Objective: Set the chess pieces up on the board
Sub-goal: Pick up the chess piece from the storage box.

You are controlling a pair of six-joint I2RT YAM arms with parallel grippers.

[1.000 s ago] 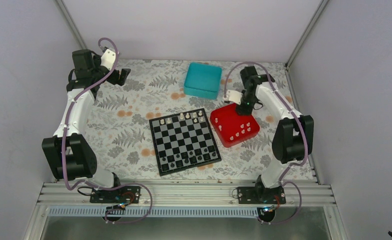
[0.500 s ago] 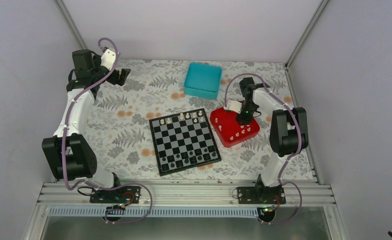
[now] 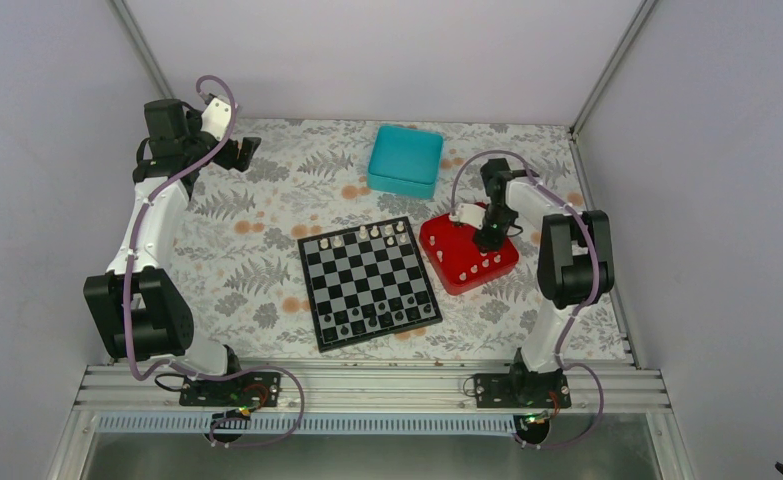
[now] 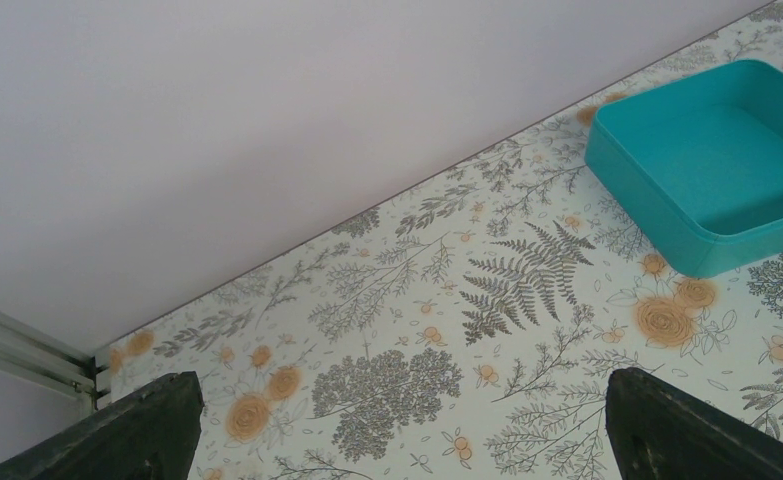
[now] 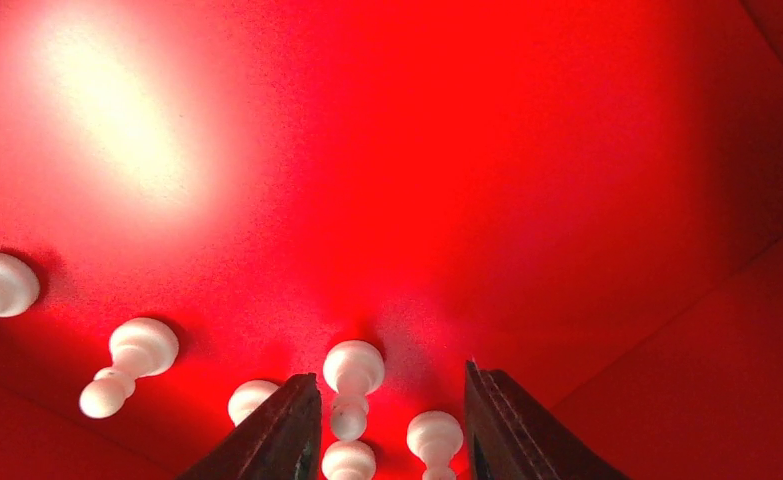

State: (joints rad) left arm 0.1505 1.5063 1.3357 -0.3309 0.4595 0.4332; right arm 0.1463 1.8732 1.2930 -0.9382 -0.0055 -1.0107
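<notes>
White chess pieces (image 3: 481,262): several small cream figures stand loose in the near part of the red tray; the right wrist view shows them (image 5: 352,372) upright on the tray floor. More white pieces stand in a line along the far edge of the board; how many cannot be told from above.
Board (image 3: 369,283): flat black-and-grey chequered square at the middle of the table, turned slightly askew, its right far corner just beside the tray.
Dark pieces (image 3: 377,316): set along the two near rows of the board.
Red tray (image 3: 445,240): shallow square tray to the right of the board, tilted like it; its floor (image 5: 417,150) fills the right wrist view.
Right gripper (image 3: 486,240): pointing down inside the tray, over its far half. Its fingers (image 5: 292,425) stand apart (image 5: 389,378), with loose white pieces standing between them; no piece is seen clamped, and contact with either finger cannot be told.
Teal box (image 3: 405,160): open square box beyond the board and tray, well apart from the board; seen at the right of the left wrist view (image 4: 717,170).
Left gripper (image 3: 243,153): raised over the far left of the table, well away from board and tray, jaws spread wide and holding nothing (image 4: 399,378).
Table (image 3: 247,250): covered with a fern-and-flower printed cloth (image 4: 417,290).
</notes>
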